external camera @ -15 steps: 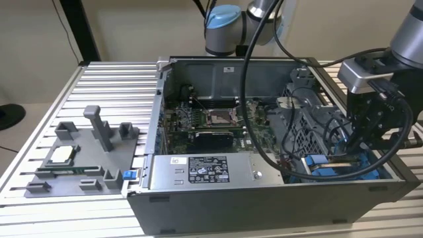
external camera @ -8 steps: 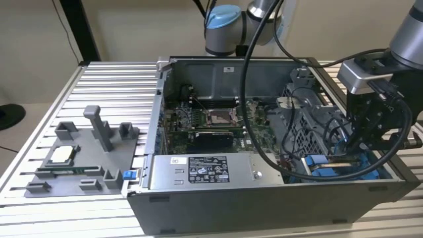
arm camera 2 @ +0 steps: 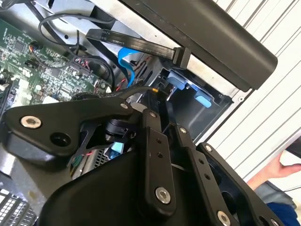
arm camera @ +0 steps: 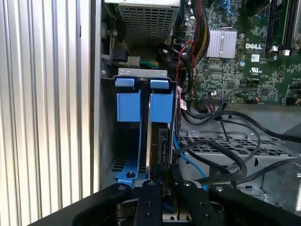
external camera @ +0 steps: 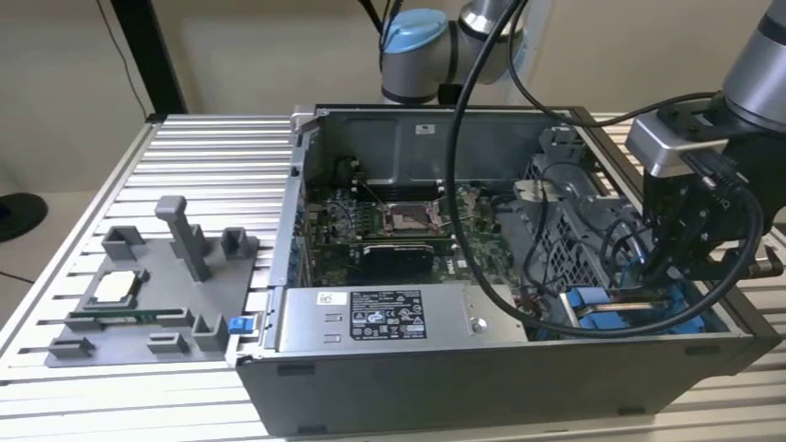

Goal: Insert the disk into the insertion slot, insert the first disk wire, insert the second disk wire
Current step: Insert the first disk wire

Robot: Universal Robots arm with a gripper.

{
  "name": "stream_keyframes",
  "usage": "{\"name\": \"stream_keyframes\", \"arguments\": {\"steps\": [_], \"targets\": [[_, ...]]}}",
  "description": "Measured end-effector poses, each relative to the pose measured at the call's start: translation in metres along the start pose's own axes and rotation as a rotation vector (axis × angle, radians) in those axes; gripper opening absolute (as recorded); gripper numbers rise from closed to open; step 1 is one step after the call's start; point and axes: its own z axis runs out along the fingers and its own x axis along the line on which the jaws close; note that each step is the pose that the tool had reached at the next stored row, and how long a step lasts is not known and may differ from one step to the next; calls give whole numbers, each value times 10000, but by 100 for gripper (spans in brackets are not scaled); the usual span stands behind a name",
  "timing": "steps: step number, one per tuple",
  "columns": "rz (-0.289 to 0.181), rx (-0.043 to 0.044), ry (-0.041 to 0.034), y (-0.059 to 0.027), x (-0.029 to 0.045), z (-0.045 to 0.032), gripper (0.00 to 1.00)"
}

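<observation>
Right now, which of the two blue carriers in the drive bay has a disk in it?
The carrier nearer the motherboard, beside the black cables: the disk sits in it. The other carrier, against the case wall, is an empty frame.

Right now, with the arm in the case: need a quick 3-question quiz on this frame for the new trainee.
1. True or false: the gripper is down inside the computer case, at the end on the exterior view's right.
2. Where is the disk? A) standing on edge in the insertion slot; B) held up in the air; C) lying flat outside the case.
3. Fill in: the slot's plastic tabs are ____.

Key: 1 true; 2 A; 3 blue.
</observation>
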Motion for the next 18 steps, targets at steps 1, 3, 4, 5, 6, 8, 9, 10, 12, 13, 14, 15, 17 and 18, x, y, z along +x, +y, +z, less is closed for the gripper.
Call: {"name": "stream_keyframes", "arguments": {"steps": [1,3,4,5,6,8,9,10,12,13,14,15,17,18], "targets": [[0,0,0,0,0,3,0],[4,0,1,3,0,10,0],[12,0,2,6,0,14,0],[22,0,1,11,-1,17,0],[39,0,1,16,-2,21,0],[85,0,3,26,-4,28,0],[125,1,7,29,-5,32,0],[171,2,11,30,-6,38,0],[221,9,14,31,-7,48,0],[242,16,14,32,-6,53,0],[263,20,15,33,-6,56,0],[292,22,17,35,-6,58,0],[365,24,21,39,-6,61,0],[394,25,22,41,-6,63,0]]}}
